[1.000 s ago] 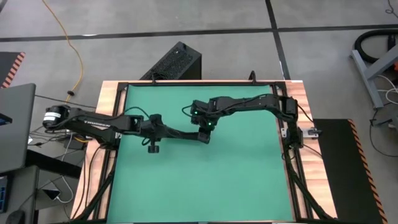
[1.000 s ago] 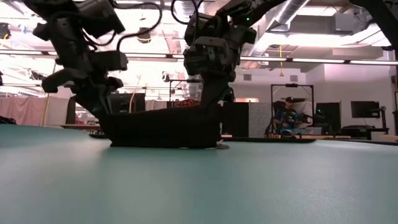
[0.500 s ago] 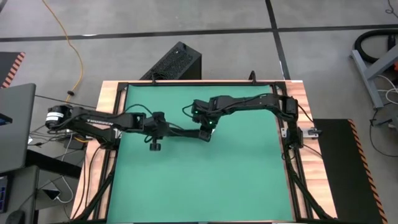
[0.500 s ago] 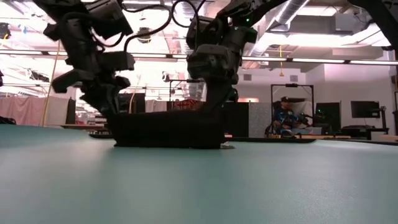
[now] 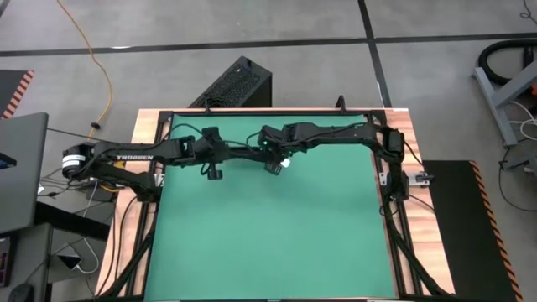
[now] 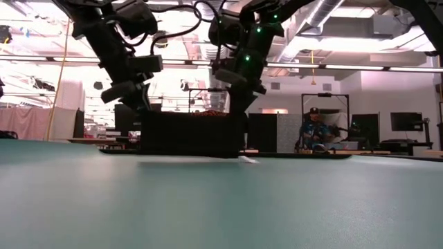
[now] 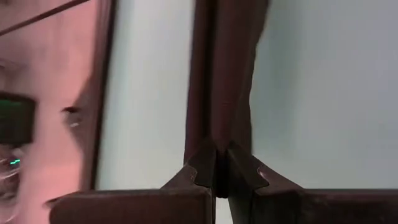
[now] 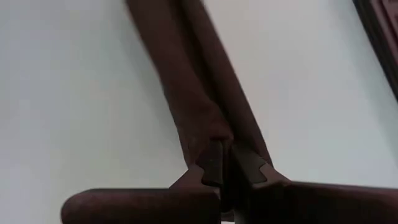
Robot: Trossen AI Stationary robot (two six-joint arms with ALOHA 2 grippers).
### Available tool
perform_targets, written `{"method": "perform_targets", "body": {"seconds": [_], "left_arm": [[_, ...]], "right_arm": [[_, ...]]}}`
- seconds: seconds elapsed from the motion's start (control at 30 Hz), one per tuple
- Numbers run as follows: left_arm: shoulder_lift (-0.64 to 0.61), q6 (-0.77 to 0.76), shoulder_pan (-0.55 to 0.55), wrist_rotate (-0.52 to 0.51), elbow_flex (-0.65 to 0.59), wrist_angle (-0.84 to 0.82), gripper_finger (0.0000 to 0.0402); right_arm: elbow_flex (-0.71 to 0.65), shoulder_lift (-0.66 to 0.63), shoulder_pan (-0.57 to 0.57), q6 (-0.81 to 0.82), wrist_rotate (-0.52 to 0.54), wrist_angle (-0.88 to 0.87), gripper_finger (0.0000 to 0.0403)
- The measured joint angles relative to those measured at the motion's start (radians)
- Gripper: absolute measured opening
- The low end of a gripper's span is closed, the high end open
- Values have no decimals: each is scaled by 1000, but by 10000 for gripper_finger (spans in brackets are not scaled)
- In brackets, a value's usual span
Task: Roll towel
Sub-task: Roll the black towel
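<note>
The black towel [image 6: 190, 135] hangs as an upright sheet between my two grippers over the far half of the green table [image 5: 268, 235]. From above it shows as a thin dark strip [image 5: 245, 156]. My left gripper [image 5: 220, 154] is shut on its left upper end, my right gripper [image 5: 270, 159] on its right upper end. The towel's lower edge [image 6: 194, 156] is at table height; whether it touches I cannot tell. A small white tag [image 6: 248, 160] shows at the lower right corner. My left gripper pinches the towel's upper edge at its left end [image 7: 217, 146] between its two fingers, slanting down from the table's left. The cloth runs straight away from the fingers toward the other arm and hangs below them. My right gripper pinches the upper edge at the towel's right end [image 8: 219, 134] between its two fingers, slanting down from the table's right. Several gathered folds run away from the fingers [image 8: 186, 81]. The cloth hangs below, drawn fairly straight between both grippers.
A black ribbed box [image 5: 239, 84] stands on the floor beyond the table's far edge. A wooden border [image 5: 147, 151] frames the green mat. The near half of the mat [image 5: 268, 252] lies bare. A person sits in the room behind [image 6: 315, 128].
Both grippers have moved toward the table's far edge and risen a little, still shut on the towel. The towel went with them: its bottom, which spread on the table, now hangs straighter as a flat upright sheet farther back.
</note>
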Motion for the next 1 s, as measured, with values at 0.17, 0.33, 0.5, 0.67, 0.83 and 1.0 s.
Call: {"method": "perform_targets", "body": {"seconds": [0.17, 0.33, 0.5, 0.67, 0.83, 1.0], "left_arm": [[0, -29, 0, -38, 0, 21, 2], [0, -125, -63, 19, -50, 15, 1], [0, -252, -185, 56, -97, 9, 1], [0, -346, -311, 92, -106, 14, 0], [0, -406, -384, 162, -106, 14, 0], [-1, -433, -398, 199, -106, 13, 0]], "right_arm": [[0, 0, 16, -3, 41, -9, 19], [-1, 0, 75, 0, 62, -37, 19], [-29, 1, 151, 38, 3, -41, 18], [-44, 11, 217, 75, -58, -42, 18], [-45, 13, 259, 95, -106, -34, 18], [-45, 13, 272, 111, -143, -26, 18]]}}
